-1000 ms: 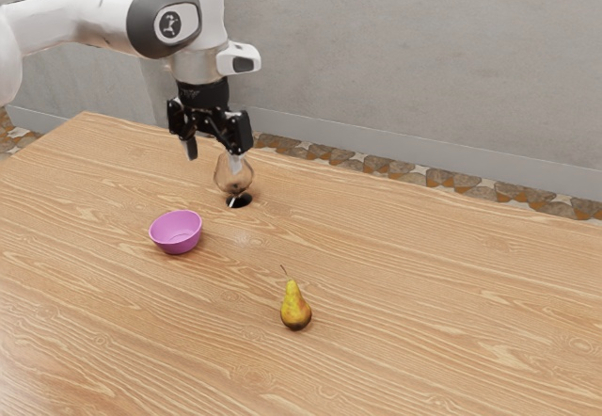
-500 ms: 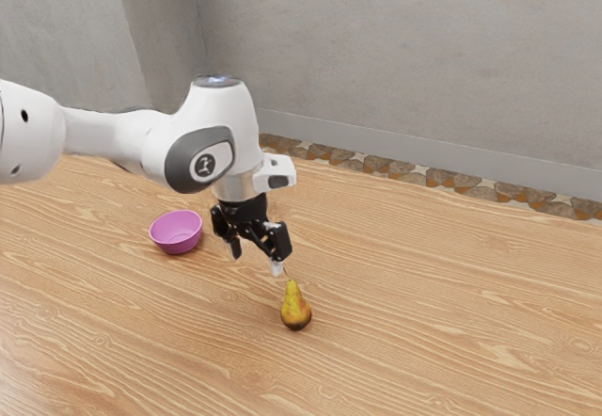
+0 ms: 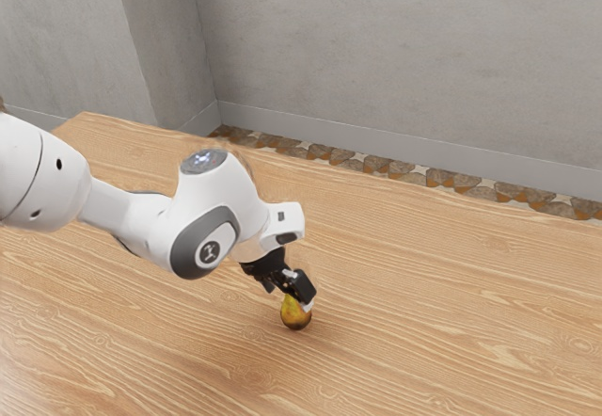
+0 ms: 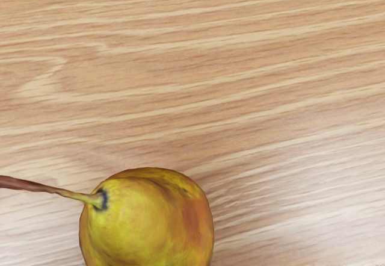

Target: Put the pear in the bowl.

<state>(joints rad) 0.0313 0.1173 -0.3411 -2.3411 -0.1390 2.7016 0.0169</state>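
Low over the table, my gripper (image 3: pixel 287 297) is at the top of the pear (image 3: pixel 295 316), its fingers apart and the near one in front of the fruit's upper part. The yellow pear stands upright on the wood, its neck and stem hidden by the hand. From above, in the wrist view, the pear (image 4: pixel 147 221) lies just under the hand, with its brown stem pointing out to one side. The purple bowl is hidden behind the arm.
The wooden table (image 3: pixel 451 312) extends around the pear. Behind its far edge are a stone-patterned floor strip (image 3: pixel 386 168) and a grey wall (image 3: pixel 404 49). The arm's white links (image 3: pixel 132 218) hang low over the table.
My hand has moved down and toward the exterior view's right, from above the glass to the pear. The arm now covers the bowl and the glass. The pear has stayed where it was.
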